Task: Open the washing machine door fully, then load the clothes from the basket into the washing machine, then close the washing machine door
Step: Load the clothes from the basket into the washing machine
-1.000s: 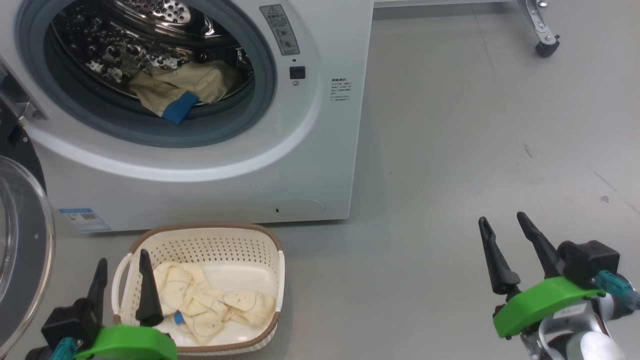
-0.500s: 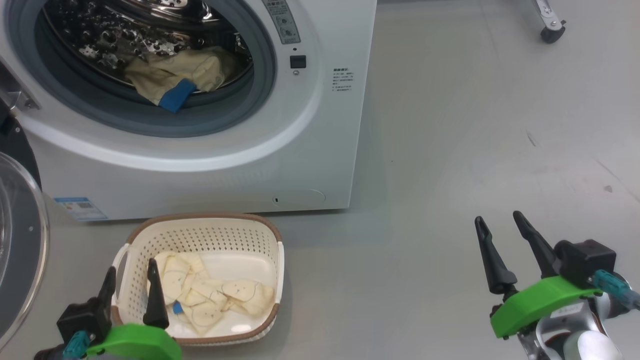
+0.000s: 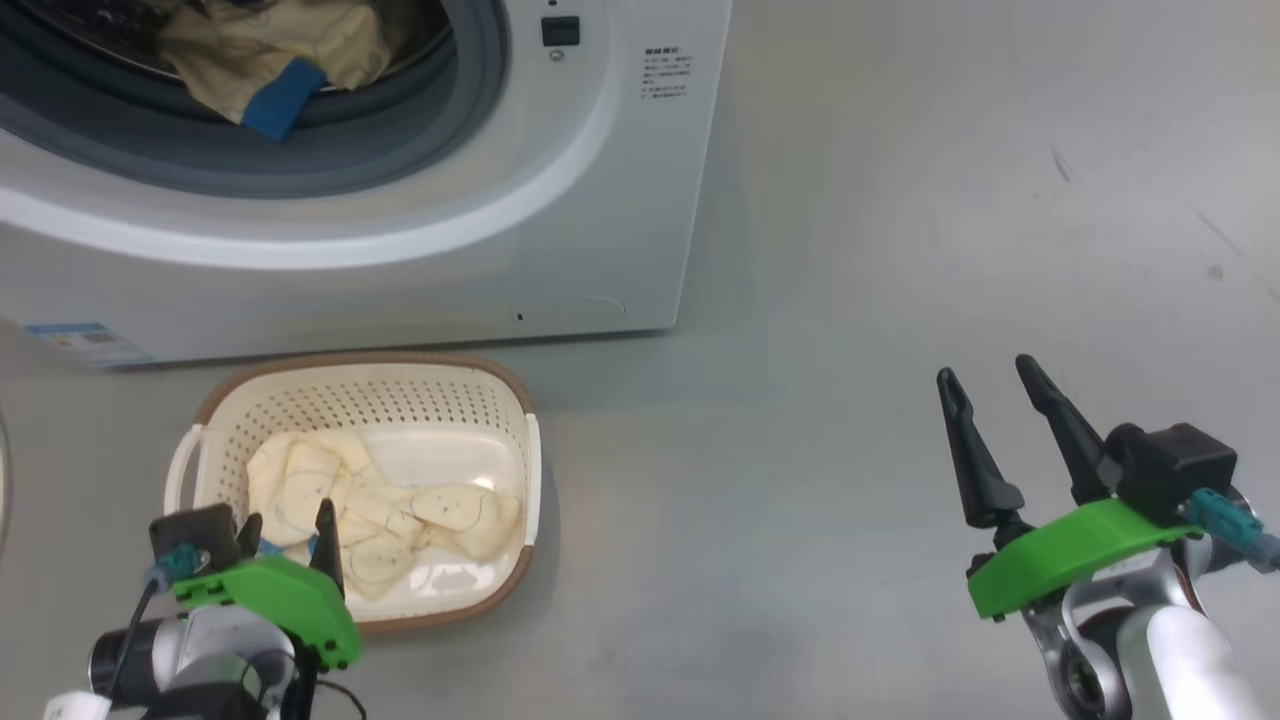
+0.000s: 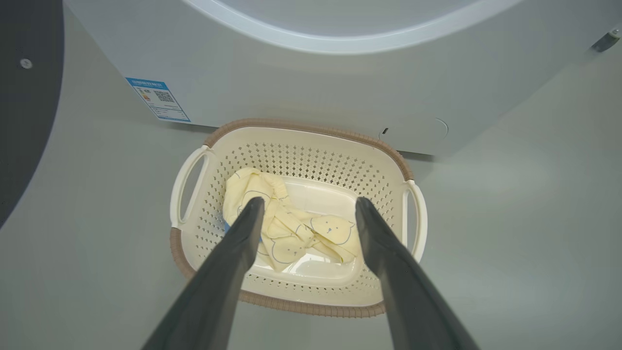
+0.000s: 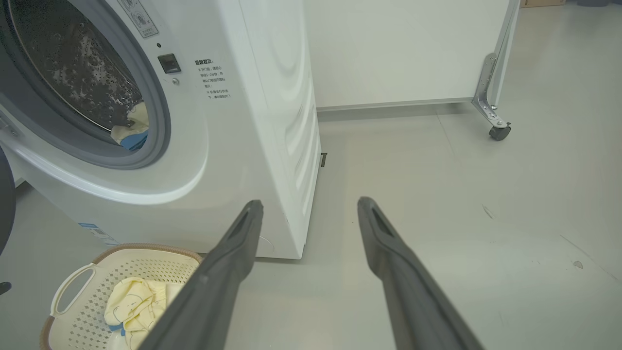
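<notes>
- head view: the washing machine [image 3: 420, 250] stands at the upper left with its round opening uncovered; one cream garment [image 3: 250, 50] with a blue patch lies in the drum, at the lower lip.
- the basket [image 3: 400, 385] sits on the grey floor [image 3: 850, 300] just in front of the machine, below the opening, near it but not touching.
- more clothes [image 3: 400, 515] lie crumpled on the basket's bottom.
- the left gripper [image 3: 288, 515] hangs over the basket's near left corner, fingers spread wide and pointing down at the clothes with nothing between them; whether the tips touch the fabric cannot be told.
- left wrist view: the two fingers frame the pile, and the door [image 4: 29, 121] shows as a dark curved edge swung out to the side of the machine, past the blue sticker [image 4: 158, 99].
- the right gripper [image 3: 985, 368] is well off to the right over bare floor, fingers wide apart and empty.
</notes>
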